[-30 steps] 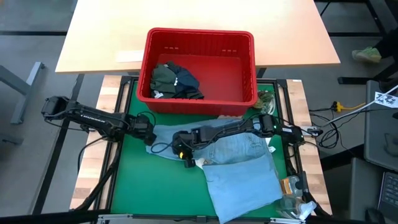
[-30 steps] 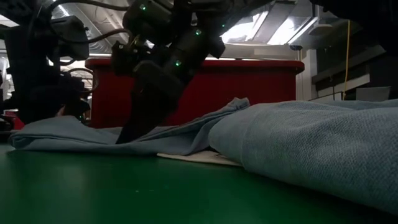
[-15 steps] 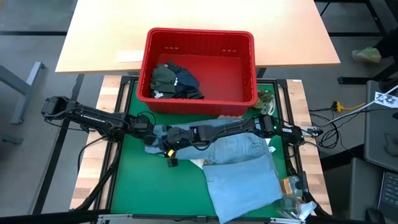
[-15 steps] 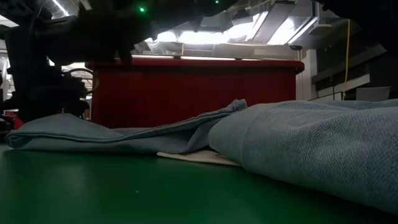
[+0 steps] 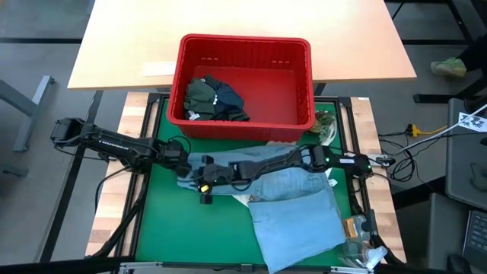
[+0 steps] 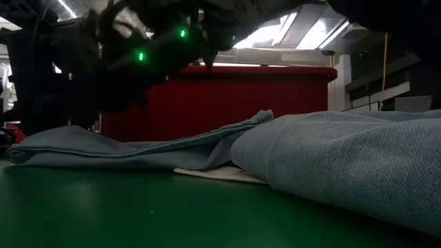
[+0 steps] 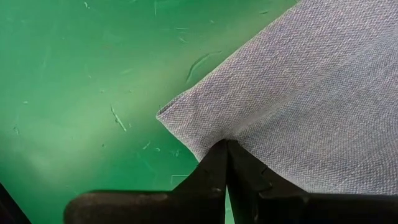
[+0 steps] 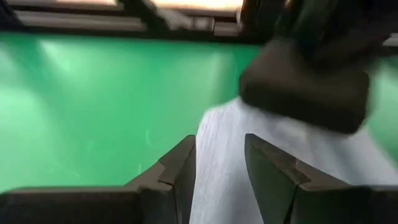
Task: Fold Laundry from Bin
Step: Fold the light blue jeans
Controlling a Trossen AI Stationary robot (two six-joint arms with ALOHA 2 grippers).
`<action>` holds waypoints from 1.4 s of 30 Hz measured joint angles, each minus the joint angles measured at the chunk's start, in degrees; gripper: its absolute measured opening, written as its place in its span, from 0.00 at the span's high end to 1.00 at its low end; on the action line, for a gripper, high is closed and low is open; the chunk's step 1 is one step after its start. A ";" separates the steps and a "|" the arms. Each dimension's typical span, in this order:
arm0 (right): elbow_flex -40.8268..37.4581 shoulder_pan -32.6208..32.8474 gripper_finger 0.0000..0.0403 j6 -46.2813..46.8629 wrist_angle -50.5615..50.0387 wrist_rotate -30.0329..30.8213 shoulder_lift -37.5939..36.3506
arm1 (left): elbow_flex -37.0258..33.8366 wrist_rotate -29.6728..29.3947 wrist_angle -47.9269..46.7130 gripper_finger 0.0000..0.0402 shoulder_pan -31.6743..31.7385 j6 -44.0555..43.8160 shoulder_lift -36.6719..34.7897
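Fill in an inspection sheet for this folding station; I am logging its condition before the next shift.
Surface: green mat, lint-flecked in the left wrist view; wooden table behind it.
Job's things: light blue shirt spread on the mat; red bin holds dark garments in one corner.
Clutter: small items at the mat's edge, too small to identify.
Grippers: left gripper shut on the light blue shirt's corner; right gripper beside it, fingers apart over the same cloth.
Cables: yellow and black cables on the floor to the right.
Surroundings: grey floor; a white sheet on the wooden table.
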 joint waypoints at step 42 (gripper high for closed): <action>19.53 0.65 0.66 2.02 -18.55 -12.20 7.48 | 14.85 -2.61 -15.76 1.00 -4.52 4.02 0.17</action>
